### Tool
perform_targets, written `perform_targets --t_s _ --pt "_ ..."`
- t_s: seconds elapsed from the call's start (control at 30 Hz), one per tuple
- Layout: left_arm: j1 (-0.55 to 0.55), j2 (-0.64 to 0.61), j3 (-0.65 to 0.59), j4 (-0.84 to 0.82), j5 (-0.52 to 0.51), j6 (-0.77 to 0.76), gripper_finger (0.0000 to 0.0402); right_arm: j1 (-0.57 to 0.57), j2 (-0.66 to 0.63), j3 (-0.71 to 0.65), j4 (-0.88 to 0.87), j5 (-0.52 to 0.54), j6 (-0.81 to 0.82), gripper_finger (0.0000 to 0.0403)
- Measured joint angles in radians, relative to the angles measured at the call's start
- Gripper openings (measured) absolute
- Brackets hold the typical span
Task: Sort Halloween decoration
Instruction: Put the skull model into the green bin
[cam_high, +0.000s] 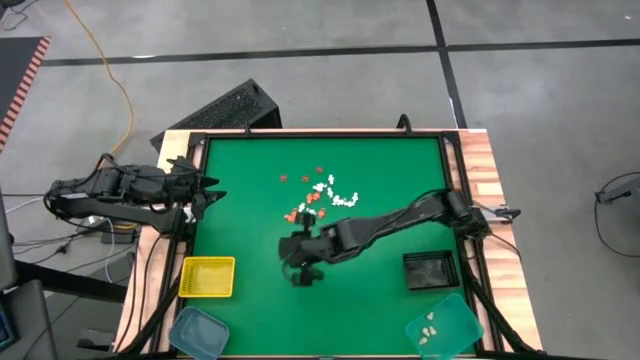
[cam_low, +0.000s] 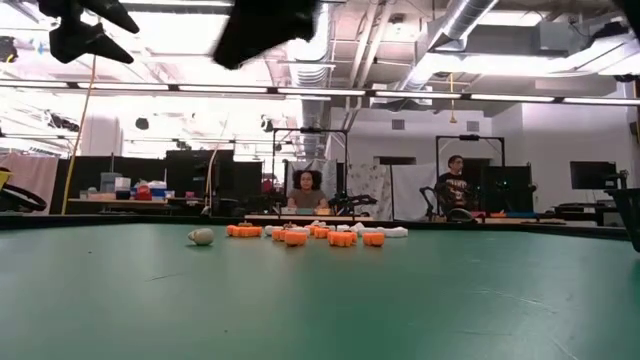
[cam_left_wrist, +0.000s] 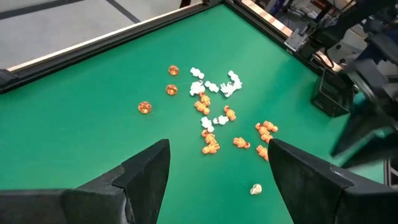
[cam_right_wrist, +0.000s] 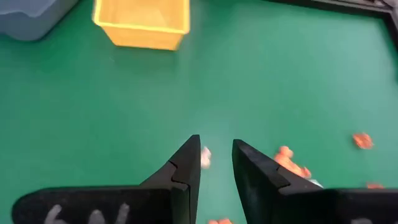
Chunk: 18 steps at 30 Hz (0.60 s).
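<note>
I see the right gripper (cam_high: 303, 268) out over the middle of the green table (cam_high: 250, 160), its fingers (cam_right_wrist: 184, 167) parted by a narrow gap with nothing between them; a lone cream trinket (cam_right_wrist: 205, 157) lies on the mat just beyond the tips, apart from them. The Halloween decoration (cam_high: 320, 195) lies scattered toward the far centre of the table, orange and white pieces mixed close together, with a few white ones already in the teal tray (cam_high: 455, 322) at the near right corner. The left gripper (cam_high: 205, 190) waits at the table's left edge, its fingers (cam_left_wrist: 146, 174) spread wide and empty. I judge the main risk to be the size of the trinket: being far smaller than the tips, it may be nudged away by one finger on descent, or squirt sideways as the jaws close off-centre. A gap this narrow leaves little margin for misalignment. A pinched piece could also slip out on the way to a tray. The yellow tray (cam_high: 208, 277) and black tray (cam_high: 431, 270) stand clear of the arm.
</note>
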Motion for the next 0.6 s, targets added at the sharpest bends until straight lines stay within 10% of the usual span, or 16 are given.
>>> perform_targets --t_s 0.3,0.6 --pt "0.0 0.0 0.0 0.0 -0.026 -0.034 0.0261 -0.027 -0.375 -0.662 0.58 -0.057 0.127 0.0082" --pt "0.0 0.0 0.0 0.0 -0.027 -0.096 0.0261 -0.031 -0.206 -0.756 0.827 -0.053 0.164 0.0082"
